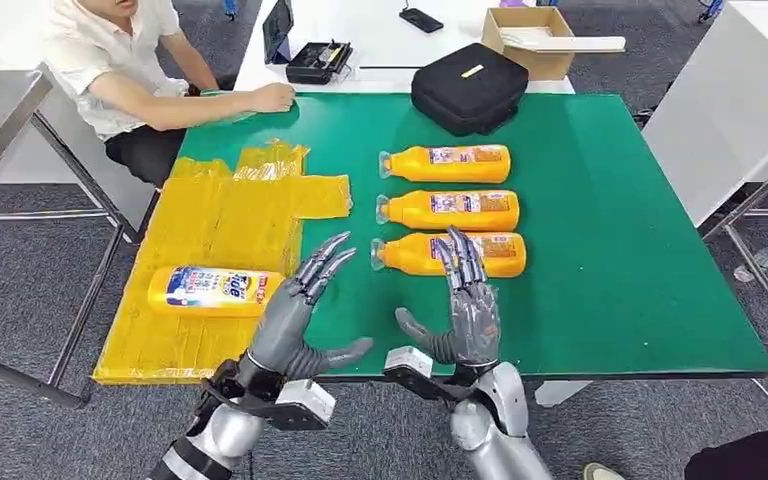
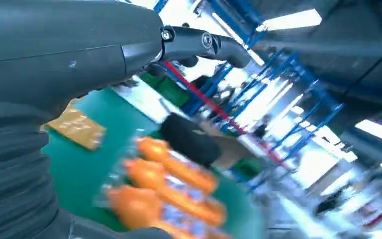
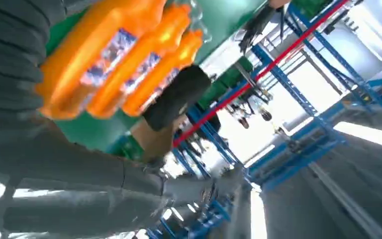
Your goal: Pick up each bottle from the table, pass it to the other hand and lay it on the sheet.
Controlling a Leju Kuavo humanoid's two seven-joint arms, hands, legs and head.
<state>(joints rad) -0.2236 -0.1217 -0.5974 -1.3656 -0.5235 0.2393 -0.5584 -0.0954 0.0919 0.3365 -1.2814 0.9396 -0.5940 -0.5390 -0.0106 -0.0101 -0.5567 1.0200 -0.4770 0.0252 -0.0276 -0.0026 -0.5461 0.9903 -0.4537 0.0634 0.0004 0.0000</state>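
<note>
— How are the two hands seen to be placed?

— Both are raised over the near edge of the green table (image 1: 620,290), thumbs turned toward each other. The left hand (image 1: 295,315) is spread, fingers apart, with nothing grasped. The right hand (image 1: 465,315) is likewise released, its fingers extended upward and nothing held.

— Where are the bottles found?

— One orange bottle (image 1: 215,290) is laid on its side on the yellow sheet (image 1: 220,215), just beyond and outward of the left hand. Three more are lined up on the green cloth: the nearest bottle (image 1: 450,253) is partly covered by the right hand's fingertips (image 1: 457,250) in the head view, though contact cannot be told; the middle bottle (image 1: 448,210) and the far bottle (image 1: 447,163) lie beyond it.

— What else is observed?

— A black case (image 1: 470,88) is set past the far bottle, and a person's hand (image 1: 272,97) is rested on the table's far edge, beyond the sheet.
</note>
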